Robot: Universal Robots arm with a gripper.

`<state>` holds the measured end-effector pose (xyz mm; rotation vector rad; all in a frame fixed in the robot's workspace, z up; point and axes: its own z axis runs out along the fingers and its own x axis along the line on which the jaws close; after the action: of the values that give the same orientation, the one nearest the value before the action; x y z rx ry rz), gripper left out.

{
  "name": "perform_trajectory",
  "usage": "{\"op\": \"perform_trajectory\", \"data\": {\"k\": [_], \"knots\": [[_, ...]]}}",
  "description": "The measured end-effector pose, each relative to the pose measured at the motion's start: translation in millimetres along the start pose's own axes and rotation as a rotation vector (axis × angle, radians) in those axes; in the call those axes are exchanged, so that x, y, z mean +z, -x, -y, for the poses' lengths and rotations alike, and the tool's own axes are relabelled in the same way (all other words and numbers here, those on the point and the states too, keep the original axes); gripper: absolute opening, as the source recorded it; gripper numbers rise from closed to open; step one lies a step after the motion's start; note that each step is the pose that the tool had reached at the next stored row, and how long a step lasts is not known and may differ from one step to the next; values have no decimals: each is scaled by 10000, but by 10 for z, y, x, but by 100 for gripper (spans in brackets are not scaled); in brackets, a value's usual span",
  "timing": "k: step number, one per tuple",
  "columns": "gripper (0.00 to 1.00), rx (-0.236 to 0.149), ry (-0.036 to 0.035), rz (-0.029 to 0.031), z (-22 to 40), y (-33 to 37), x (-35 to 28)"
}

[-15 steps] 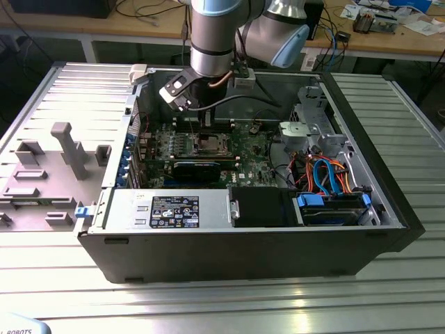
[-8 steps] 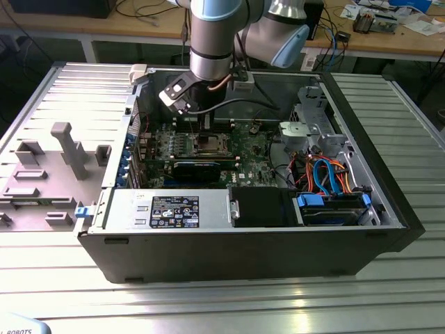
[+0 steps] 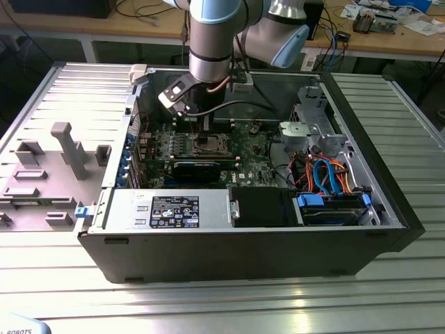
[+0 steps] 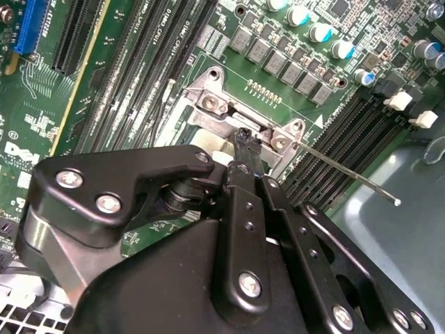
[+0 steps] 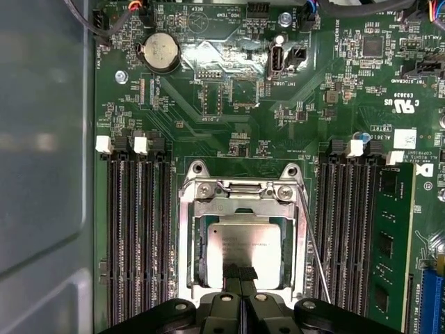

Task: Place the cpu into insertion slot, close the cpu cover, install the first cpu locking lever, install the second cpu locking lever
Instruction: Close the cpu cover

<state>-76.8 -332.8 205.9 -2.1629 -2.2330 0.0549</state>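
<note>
The cpu [image 5: 243, 243], a dull silver square, lies in the insertion slot [image 5: 185, 264] on the green motherboard [image 5: 229, 104]. The silvery cpu cover [image 5: 200, 216] lies down around it, the chip showing through its window. My gripper [image 5: 240, 273] is shut, its black fingertips pressed together with nothing between them, and it hovers over the chip's near edge. In the second wrist view the gripper [image 4: 245, 139] tip is at the cover's [image 4: 229, 122] end by two screws. A thin wire locking lever [image 4: 348, 172] sticks out free beside the socket, also seen as the lever [image 5: 314, 243]. In the exterior view, the gripper [image 3: 206, 131] is just above the socket [image 3: 208, 145].
Black memory slots [image 5: 135, 236] flank the socket, with a green memory module [image 5: 389, 236] on one side. The case wall [image 5: 42, 174] runs close by. A drive cage [image 3: 316, 132], orange and blue cables [image 3: 327, 174] and a power supply [image 3: 167, 209] fill the case. A grey fixture [image 3: 66, 149] stands outside.
</note>
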Motion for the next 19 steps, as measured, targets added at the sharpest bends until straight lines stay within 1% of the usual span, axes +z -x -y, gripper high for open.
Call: {"op": "perform_trajectory", "data": {"k": [4, 5, 7, 11, 12, 14, 15, 16, 18, 19], "knots": [[11, 0, -3, -11, 3, 0, 6], [11, 0, 1, -24, -27, -1, 8], [11, -6, 2, -28, -63, 2, 4], [11, -10, 4, -38, -86, 3, 0], [11, -9, 11, -48, -87, 1, -11], [11, -9, 1, -38, -85, 4, -63], [11, -10, -1, -41, -94, 4, -75], [11, -9, -23, -42, -121, 5, -81], [11, -9, -54, -59, -149, 7, -86], [11, -11, -74, -84, -174, 7, -90]]}}
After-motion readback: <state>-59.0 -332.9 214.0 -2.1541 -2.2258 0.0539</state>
